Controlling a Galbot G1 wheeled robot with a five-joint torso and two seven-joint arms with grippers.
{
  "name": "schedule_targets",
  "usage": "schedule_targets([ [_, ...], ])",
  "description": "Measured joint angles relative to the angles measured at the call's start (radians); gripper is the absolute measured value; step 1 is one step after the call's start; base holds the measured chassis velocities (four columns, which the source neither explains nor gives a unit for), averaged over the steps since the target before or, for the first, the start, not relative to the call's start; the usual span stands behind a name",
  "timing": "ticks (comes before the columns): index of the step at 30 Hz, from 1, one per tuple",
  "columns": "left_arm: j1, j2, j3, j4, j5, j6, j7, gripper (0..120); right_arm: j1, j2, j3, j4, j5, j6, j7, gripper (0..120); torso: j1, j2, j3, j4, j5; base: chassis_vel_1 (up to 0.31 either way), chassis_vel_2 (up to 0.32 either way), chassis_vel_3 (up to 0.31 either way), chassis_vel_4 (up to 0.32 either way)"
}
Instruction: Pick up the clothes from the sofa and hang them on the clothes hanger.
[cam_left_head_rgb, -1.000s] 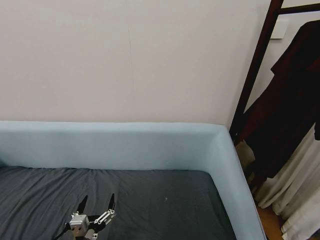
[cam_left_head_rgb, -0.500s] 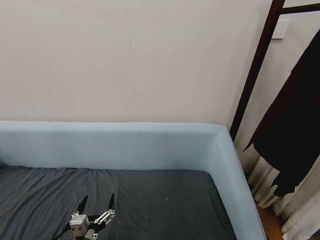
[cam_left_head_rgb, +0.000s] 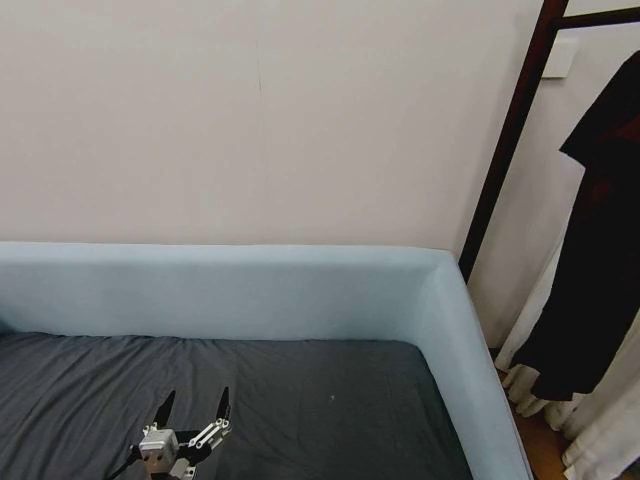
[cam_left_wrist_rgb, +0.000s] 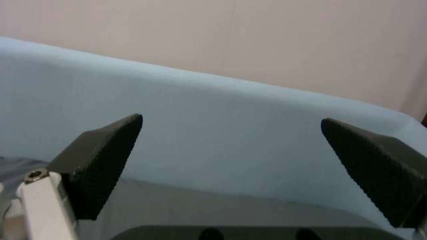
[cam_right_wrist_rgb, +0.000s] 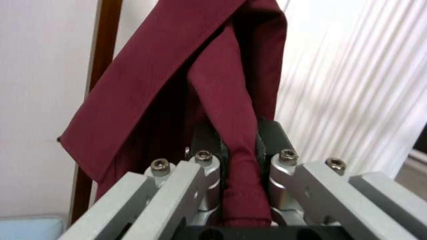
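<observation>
Holding: the right gripper (cam_right_wrist_rgb: 240, 170) is pinched tight on a bunched fold of the maroon garment (cam_right_wrist_rgb: 200, 75), and the cloth runs straight down between its jaws.
Garment's whereabouts: off the sofa (cam_left_head_rgb: 300, 290) and up in the air beside the dark wooden clothes rack (cam_left_head_rgb: 510, 150). It dangles long in front of the white curtain (cam_left_head_rgb: 590, 440). Whether any of it lies over the rail, I can't tell from here.
How it should handle: soft, light and limp, I'd say. It will drape and swing instead of holding a shape. There's nothing to break, but a thin fold could slide out of a loose pinch, or off a smooth rail if the weight hangs uneven.
Where to take it: high up on a gathered fold, as it's held now, so the bulk hangs free below.
Left gripper (cam_left_head_rgb: 190, 425): low over the dark grey seat cover (cam_left_head_rgb: 350, 400), facing the pale blue backrest. Its fingers are spread wide, with nothing between them and touching nothing.
</observation>
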Motion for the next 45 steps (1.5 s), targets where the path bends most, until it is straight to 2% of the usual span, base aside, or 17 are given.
schedule_targets([
  [9, 0.000, 0.000, 0.000, 0.000, 0.000, 0.000, 0.000, 100, 0.016, -0.013, -0.007, -0.012, 0.042, 0.012, 0.034, 8, 0.000, 0.000, 0.000, 0.0001, 0.0001, 0.000, 0.000, 0.000, 0.000],
  [22, 0.000, 0.000, 0.000, 0.000, 0.000, 0.000, 0.000, 100, 0.011, -0.034, 0.002, 0.013, 0.216, -0.006, 0.160, 8, 0.000, 0.000, 0.000, -0.0002, 0.0001, 0.000, 0.000, 0.000, 0.000],
  [36, 0.000, 0.000, 0.000, 0.000, 0.000, 0.000, 0.000, 100, 0.003, -0.052, 0.003, 0.048, 0.316, -0.006, 0.191, 8, 0.000, 0.000, 0.000, -0.0001, -0.0001, 0.000, 0.000, 0.000, 0.000],
  [40, 0.000, 0.000, 0.000, 0.000, 0.000, 0.000, 0.000, 100, -0.002, -0.051, -0.002, 0.042, 0.308, -0.001, 0.174, 8, 0.000, 0.000, 0.000, -0.0001, 0.0001, 0.000, 0.000, 0.000, 0.000],
  [45, 0.000, 0.000, 0.000, 0.000, 0.000, 0.000, 0.000, 100, -0.002, -0.052, -0.019, 0.019, 0.262, 0.041, 0.088, 8, 0.000, 0.000, 0.000, -0.0002, 0.0004, 0.000, 0.000, 0.000, 0.000],
])
